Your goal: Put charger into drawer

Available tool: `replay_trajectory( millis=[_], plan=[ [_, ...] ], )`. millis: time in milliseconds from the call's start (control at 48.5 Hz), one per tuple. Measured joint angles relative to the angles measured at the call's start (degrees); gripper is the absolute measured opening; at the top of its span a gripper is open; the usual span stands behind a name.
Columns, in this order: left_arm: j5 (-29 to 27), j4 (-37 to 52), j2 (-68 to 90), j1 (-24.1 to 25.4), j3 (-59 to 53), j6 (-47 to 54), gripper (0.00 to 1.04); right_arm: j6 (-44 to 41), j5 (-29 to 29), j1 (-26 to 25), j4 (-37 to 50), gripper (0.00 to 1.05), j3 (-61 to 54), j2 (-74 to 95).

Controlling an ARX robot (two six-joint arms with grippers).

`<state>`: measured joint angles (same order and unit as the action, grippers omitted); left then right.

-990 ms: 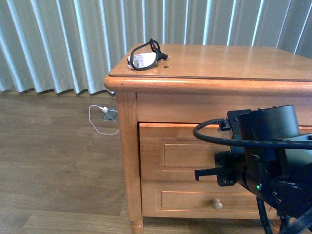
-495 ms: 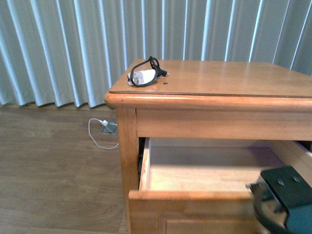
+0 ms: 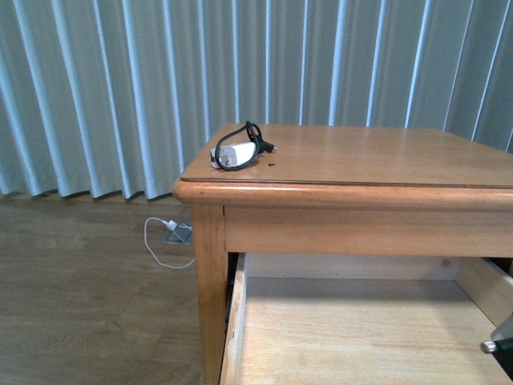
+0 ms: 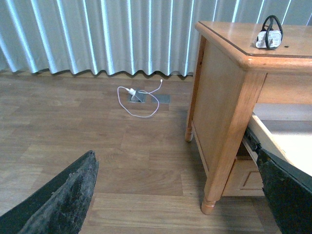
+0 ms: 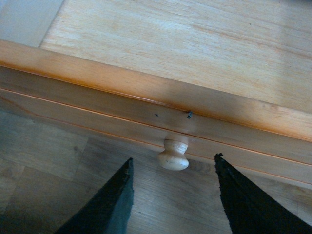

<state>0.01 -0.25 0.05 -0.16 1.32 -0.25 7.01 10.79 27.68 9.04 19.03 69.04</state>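
Observation:
The charger [image 3: 238, 152], a small white block ringed by a black cable loop, lies on the near left corner of the wooden nightstand top; it also shows in the left wrist view [image 4: 269, 38]. The drawer [image 3: 353, 329] below the top stands pulled out, its pale plank interior bare. My right gripper [image 5: 173, 158] is open in front of the drawer front [image 5: 146, 112], with the round pale knob [image 5: 173, 153] just beyond its fingertips and untouched. My left gripper [image 4: 175, 151] is open and empty, low over the floor left of the nightstand.
A white plug with white cable [image 3: 164, 228] lies on the wooden floor by a floor socket near the curtains [image 3: 96, 96]. The nightstand's front left leg [image 4: 214, 195] and a lower drawer [image 4: 243, 178] stand close to my left gripper. A bit of my right arm [image 3: 501, 346] shows at the lower right.
The drawer has gone from nearly shut to wide open. My right arm, which filled the lower right of the front view, has dropped almost out of it.

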Motion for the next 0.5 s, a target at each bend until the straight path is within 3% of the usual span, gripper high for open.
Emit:
replay_trajectory(
  millis=[289,495],
  plan=[
    [0.0,0.0,0.0,0.0,0.0,0.0,0.99,1.0,-5.9,-3.6,-11.6,0.97,1.7,-15.7],
    [0.0,0.0,0.0,0.0,0.0,0.0,0.99,-0.9,-13.1,-12.5,-17.1,0.96,4.9,-24.3]
  ],
)
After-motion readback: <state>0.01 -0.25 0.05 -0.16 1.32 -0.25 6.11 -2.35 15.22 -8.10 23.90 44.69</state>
